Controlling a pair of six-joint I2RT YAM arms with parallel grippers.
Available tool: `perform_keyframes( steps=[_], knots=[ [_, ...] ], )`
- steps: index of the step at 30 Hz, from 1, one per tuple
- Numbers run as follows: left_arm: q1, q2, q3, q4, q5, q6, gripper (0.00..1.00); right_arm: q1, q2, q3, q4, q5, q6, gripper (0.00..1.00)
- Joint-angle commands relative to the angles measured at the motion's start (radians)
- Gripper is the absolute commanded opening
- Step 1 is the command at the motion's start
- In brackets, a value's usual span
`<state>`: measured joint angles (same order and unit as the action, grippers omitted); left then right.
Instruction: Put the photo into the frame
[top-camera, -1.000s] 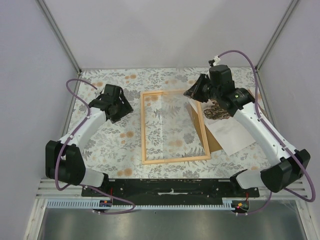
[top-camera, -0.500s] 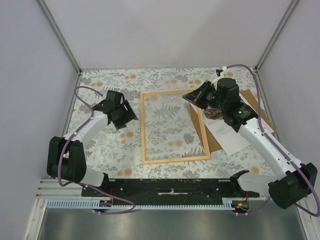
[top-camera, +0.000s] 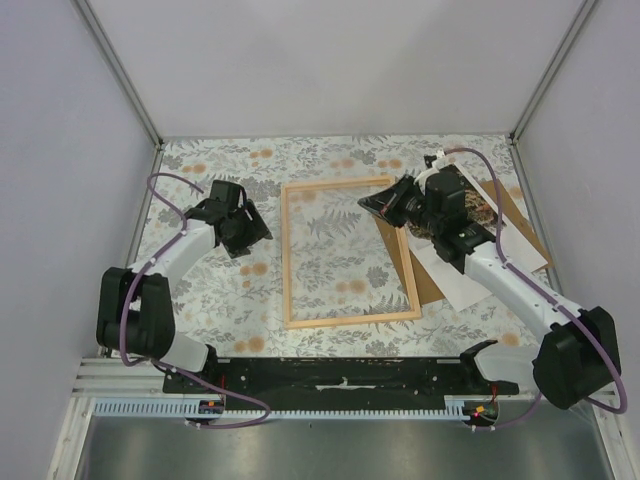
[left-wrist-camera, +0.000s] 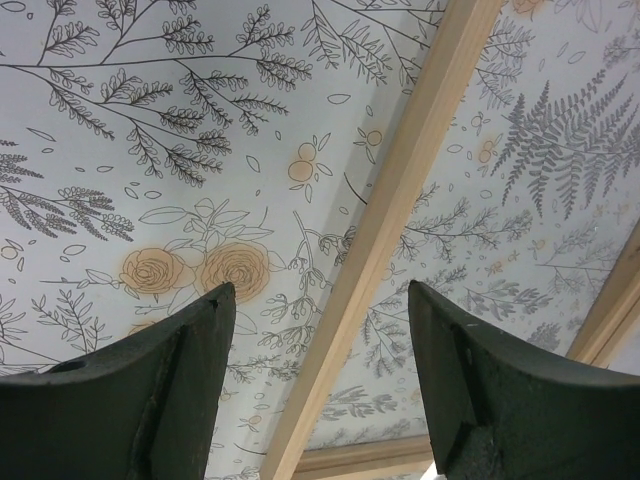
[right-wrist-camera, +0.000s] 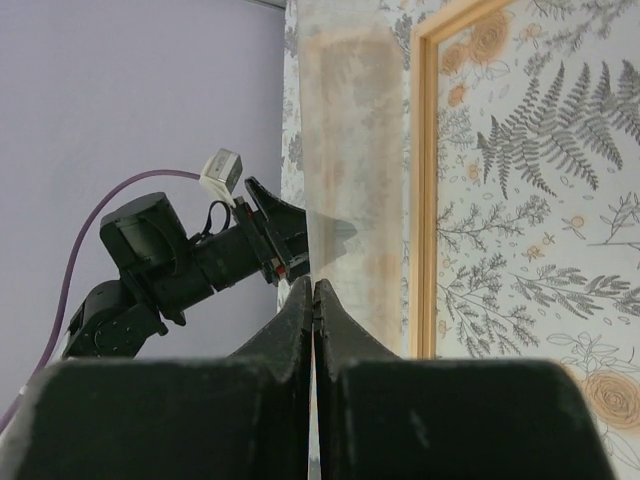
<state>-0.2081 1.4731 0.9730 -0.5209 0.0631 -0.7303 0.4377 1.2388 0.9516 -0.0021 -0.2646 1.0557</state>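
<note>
Right arm leads: my right claw (right-wrist-camera: 313, 285), pinched on a clear sheet (right-wrist-camera: 345, 150), sits nearer the photo (top-camera: 460, 290) behind it; my left claw (left-wrist-camera: 320, 290) gapes beside the frame (left-wrist-camera: 400, 200).

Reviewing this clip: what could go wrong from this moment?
1. The shut right gripper pinches the thin clear sheet by one edge only; it may slip or bend.
2. The light wooden rectangular frame lies unheld, the open left gripper beside its rail; a bump could shift it.
3. The white-backed paper photo lies beneath the right arm and may be swept.
</note>
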Motion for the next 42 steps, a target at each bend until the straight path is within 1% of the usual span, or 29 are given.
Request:
perform_keyframes(
  steps=[1, 9, 15, 19, 22, 27, 34, 42],
  knots=[
    [0.006, 0.018, 0.026, 0.03, 0.018, 0.052, 0.75, -0.025, 0.021, -0.092, 0.22, -0.061, 0.081, 0.0],
    [0.006, 0.047, 0.032, 0.045, 0.046, 0.06, 0.75, -0.045, 0.031, -0.088, 0.197, -0.084, 0.046, 0.0],
    [0.006, 0.07, 0.024, 0.074, 0.102, 0.072, 0.75, -0.05, 0.048, -0.14, 0.218, -0.094, 0.029, 0.0],
    [0.004, 0.104, 0.033, 0.087, 0.162, 0.086, 0.74, -0.053, 0.067, -0.172, 0.214, -0.107, -0.016, 0.0],
    [0.004, 0.133, 0.039, 0.088, 0.178, 0.091, 0.74, -0.06, 0.094, -0.198, 0.215, -0.142, -0.054, 0.0],
    [0.004, 0.171, 0.05, 0.091, 0.179, 0.089, 0.74, -0.076, 0.111, -0.272, 0.241, -0.168, -0.08, 0.0],
    [0.004, 0.222, 0.064, 0.091, 0.165, 0.098, 0.72, -0.083, 0.142, -0.312, 0.257, -0.206, -0.129, 0.0],
    [0.004, 0.26, 0.095, 0.064, 0.156, 0.117, 0.7, -0.089, 0.267, -0.297, 0.321, -0.355, -0.207, 0.15]
  ],
)
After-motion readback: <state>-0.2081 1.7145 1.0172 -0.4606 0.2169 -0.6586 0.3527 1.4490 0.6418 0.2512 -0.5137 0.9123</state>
